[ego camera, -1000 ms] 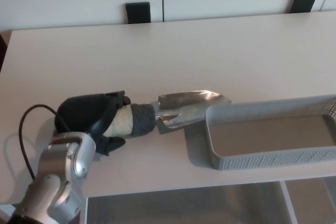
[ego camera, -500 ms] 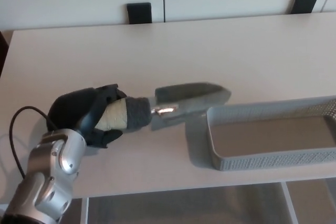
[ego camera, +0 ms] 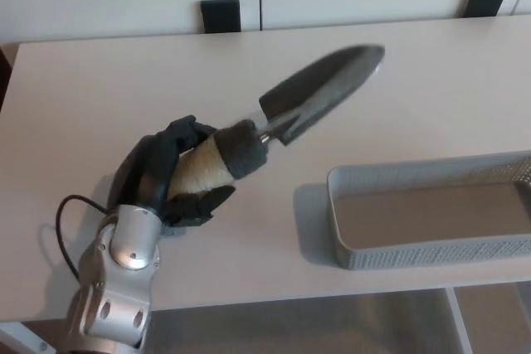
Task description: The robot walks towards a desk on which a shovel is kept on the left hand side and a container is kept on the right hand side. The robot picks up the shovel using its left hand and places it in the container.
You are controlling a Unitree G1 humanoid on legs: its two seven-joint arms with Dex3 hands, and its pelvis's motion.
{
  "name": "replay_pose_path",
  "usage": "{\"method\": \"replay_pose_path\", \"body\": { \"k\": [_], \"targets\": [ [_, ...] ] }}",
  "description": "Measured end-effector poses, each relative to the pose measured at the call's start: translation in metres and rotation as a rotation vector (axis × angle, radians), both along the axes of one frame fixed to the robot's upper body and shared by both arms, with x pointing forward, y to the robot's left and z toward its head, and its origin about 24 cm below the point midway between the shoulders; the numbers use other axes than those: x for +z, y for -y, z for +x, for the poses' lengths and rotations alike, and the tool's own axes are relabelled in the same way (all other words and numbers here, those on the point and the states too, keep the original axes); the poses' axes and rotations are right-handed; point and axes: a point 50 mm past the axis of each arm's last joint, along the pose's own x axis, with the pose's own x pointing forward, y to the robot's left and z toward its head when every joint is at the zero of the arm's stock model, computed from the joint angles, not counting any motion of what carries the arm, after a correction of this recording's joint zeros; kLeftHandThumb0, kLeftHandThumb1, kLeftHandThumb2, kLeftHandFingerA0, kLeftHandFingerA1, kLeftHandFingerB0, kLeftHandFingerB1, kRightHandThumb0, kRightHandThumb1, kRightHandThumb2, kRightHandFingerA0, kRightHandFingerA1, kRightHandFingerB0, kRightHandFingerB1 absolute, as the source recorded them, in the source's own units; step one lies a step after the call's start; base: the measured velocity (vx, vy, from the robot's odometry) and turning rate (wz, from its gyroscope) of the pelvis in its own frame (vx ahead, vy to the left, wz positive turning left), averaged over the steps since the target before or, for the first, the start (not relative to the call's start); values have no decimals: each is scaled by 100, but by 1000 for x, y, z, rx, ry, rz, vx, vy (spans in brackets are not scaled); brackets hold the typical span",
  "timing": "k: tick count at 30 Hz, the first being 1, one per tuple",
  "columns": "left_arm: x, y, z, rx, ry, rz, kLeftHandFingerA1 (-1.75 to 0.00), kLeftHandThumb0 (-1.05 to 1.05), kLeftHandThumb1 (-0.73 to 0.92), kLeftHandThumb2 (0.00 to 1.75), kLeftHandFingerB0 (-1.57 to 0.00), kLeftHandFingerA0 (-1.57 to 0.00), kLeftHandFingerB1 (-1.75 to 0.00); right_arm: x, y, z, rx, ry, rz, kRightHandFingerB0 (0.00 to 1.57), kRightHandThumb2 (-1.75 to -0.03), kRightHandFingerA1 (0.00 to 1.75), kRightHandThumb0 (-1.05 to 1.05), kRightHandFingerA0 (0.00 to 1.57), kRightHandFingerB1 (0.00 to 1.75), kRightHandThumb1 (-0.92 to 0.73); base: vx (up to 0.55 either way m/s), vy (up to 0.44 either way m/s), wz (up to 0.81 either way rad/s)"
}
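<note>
Pale desk (ego camera: pixel 124 80) fills the head view, white cabinet fronts behind it and two dark handles on them, one left of top centre and one at the upper right. Down at seven o'clock the left hand (ego camera: pixel 170 176) is wrapped tight around the shovel (ego camera: pixel 286 113), thumb and fingers closed on the pale, tape-wound grip, with the dark collar of the handle just clear of the fist. The shovel is up off the desk, blade angled away toward one o'clock, its tip hanging over bare tabletop. At four o'clock sits the grey mesh container (ego camera: pixel 415 173), empty, well apart from the blade and running off the right edge of the picture. The right hand is nowhere to be seen.

So this looks like the carry. The job now is to swing the shovel round toward four o'clock, keep the blade high enough to clear the near rim, and level it out so the whole tool lies along the tray's length. Let go only once the blade rests inside; a tilted drop could catch the wall and tip out.
</note>
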Motion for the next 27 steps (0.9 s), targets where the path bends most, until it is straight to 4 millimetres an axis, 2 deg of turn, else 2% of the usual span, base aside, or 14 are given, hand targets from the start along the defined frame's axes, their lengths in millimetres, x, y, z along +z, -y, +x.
{"method": "replay_pose_path", "body": {
  "k": [1, 2, 3, 5, 7, 9, 12, 13, 14, 15, 18, 20, 25, 27],
  "targets": [
    [2, 1, -1, 9, 8, -34, -154, -18, 76, 73, -79, -106, -104, 0, 0, 0, 2, -1, -1, 43, -59, 53, -39, 66, 42, -69, 0, 0, 0],
    [3, 2, -2, 15, 15, -61, -145, -17, 77, 72, -82, -110, -102, 0, 0, 0, 3, -1, -2, 43, -59, 52, -40, 65, 42, -68, 0, 0, 0],
    [6, 4, -3, 21, 29, -98, -128, -16, 75, 74, -84, -112, -92, 0, -1, 0, 6, -2, -3, 44, -59, 52, -41, 65, 42, -68, 0, 0, 0],
    [13, 6, -6, 15, 53, -139, -122, -18, 76, 68, -88, -114, -81, 0, -1, 0, 10, -4, -5, 44, -59, 52, -42, 66, 41, -67, 0, 0, 0],
    [21, 10, -11, -7, 79, -155, -125, -19, 75, 65, -94, -114, -78, -1, -1, -1, 13, -5, -7, 43, -59, 52, -43, 64, 41, -67, 0, 0, 0],
    [29, 15, -15, -40, 105, -158, -126, -19, 77, 62, -92, -114, -77, -1, -2, -1, 17, -6, -7, 44, -59, 52, -44, 65, 41, -67, 0, 0, 0],
    [42, 26, -22, -105, 145, -156, -131, -16, 71, 70, -87, -106, -90, -1, -3, -1, 24, -8, -9, 44, -59, 52, -44, 67, 41, -67, 0, 0, 0],
    [46, 30, -24, -133, 160, -151, -136, -14, 71, 69, -85, -98, -94, -1, -3, -1, 26, -9, -9, 44, -60, 52, -44, 67, 41, -67, 0, 0, 0],
    [51, 36, -27, -164, 177, -147, -140, -14, 72, 68, -84, -92, -95, -2, -3, -1, 29, -10, -10, 46, -60, 51, -43, 68, 42, -69, 0, 0, 0],
    [55, 41, -30, -195, 190, -142, -140, -14, 72, 68, -85, -93, -89, -2, -4, -1, 33, -12, -12, 46, -60, 51, -44, 68, 41, -69, 0, 0, 0],
    [68, 59, -41, -305, 228, -125, -140, -12, 72, 66, -85, -94, -90, -2, -5, -2, 46, -18, -18, 46, -60, 52, -43, 68, 41, -68, 0, 0, 0],
    [76, 75, -50, -397, 250, -108, -152, -14, 72, 67, -80, -85, -102, -3, -5, -3, 57, -21, -25, 46, -60, 52, -43, 69, 41, -69, 0, 0, 0],
    [83, 104, -62, -575, 253, -28, -153, -18, 70, 66, -83, -82, -93, -1, 1, -4, 81, -32, -60, 44, -60, 52, -43, 68, 41, -68, 0, 0, 0],
    [82, 108, -60, -593, 240, -6, -156, -18, 72, 66, -79, -81, -99, -1, 2, -3, 89, -32, -69, 42, -60, 52, -44, 68, 40, -68, 0, 0, 0]
  ]
}}
